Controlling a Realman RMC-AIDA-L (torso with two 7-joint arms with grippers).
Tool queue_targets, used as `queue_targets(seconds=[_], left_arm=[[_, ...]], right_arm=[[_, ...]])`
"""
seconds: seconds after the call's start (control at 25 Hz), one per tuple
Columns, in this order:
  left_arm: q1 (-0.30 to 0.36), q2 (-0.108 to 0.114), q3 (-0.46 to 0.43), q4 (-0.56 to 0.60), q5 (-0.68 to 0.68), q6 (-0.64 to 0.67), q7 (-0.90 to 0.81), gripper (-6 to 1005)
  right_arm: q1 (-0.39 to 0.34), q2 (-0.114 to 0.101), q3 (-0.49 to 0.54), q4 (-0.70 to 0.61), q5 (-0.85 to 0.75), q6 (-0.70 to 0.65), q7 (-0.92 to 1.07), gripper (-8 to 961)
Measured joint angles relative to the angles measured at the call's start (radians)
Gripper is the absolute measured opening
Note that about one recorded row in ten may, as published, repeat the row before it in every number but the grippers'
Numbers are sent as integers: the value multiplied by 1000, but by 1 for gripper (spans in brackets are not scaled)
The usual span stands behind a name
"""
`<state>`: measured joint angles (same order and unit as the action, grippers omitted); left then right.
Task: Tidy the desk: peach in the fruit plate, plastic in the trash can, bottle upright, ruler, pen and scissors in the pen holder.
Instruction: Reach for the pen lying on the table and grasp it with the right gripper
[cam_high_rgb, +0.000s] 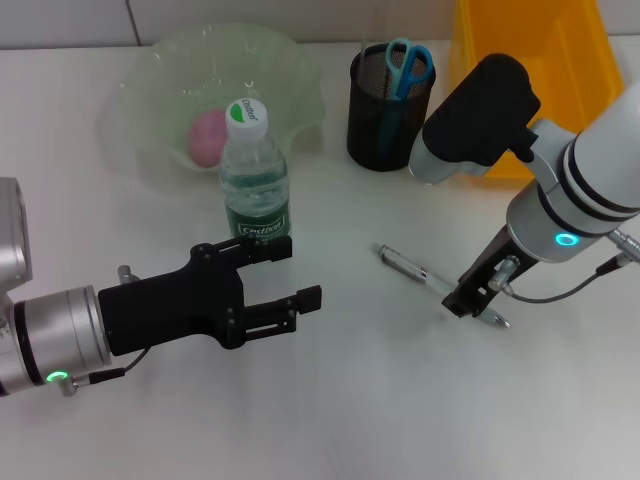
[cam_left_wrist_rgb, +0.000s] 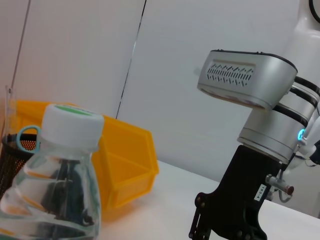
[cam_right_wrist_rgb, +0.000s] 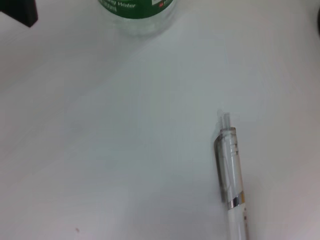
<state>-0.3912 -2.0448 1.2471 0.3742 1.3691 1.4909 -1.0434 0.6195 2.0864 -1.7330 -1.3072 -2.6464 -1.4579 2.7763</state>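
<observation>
We judge the pen (cam_high_rgb: 440, 283) to be the thing in hand; it lies flat on the white desk (cam_high_rgb: 330, 400), between the water bottle (cam_high_rgb: 255, 180) and our right end effector (cam_high_rgb: 478, 298), its far end passing under that end effector; it looks light, stiff and smooth, a clear barrel with a metal clip, so it may roll or skate if nudged; we would take it across the barrel near the middle, fingers square to its length, pressing down to the desk surface. The right end effector hovers low over the pen's end, and we cannot tell how its fingers stand. Our left end effector (cam_high_rgb: 300, 275) is spread, holding nothing, its upper finger just beside the base of the bottle, which stands upright with its cap on; a careless move there could tip it. The mesh pen holder (cam_high_rgb: 390, 95) stands beyond the pen, with blue-handled scissors (cam_high_rgb: 408, 65) already in it; their handles crowd the opening, so the pen should go in at the free side. The peach (cam_high_rgb: 208, 137) sits in the green fruit plate (cam_high_rgb: 290, 70); the yellow bin (cam_high_rgb: 530, 60) stands just beside the holder, close to the right arm's path.
</observation>
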Motion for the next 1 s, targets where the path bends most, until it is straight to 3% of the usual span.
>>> queue_targets(seconds=[0.36,1.0], left_arm=[[0,-1,0,-1,0,0,1,756],[-5,-3,0,0,-1,-6,3,756]], right_arm=[[-10,1,0,6,-4,5,-1,308],[-21,1,-8,8,-27,10,-7,245]])
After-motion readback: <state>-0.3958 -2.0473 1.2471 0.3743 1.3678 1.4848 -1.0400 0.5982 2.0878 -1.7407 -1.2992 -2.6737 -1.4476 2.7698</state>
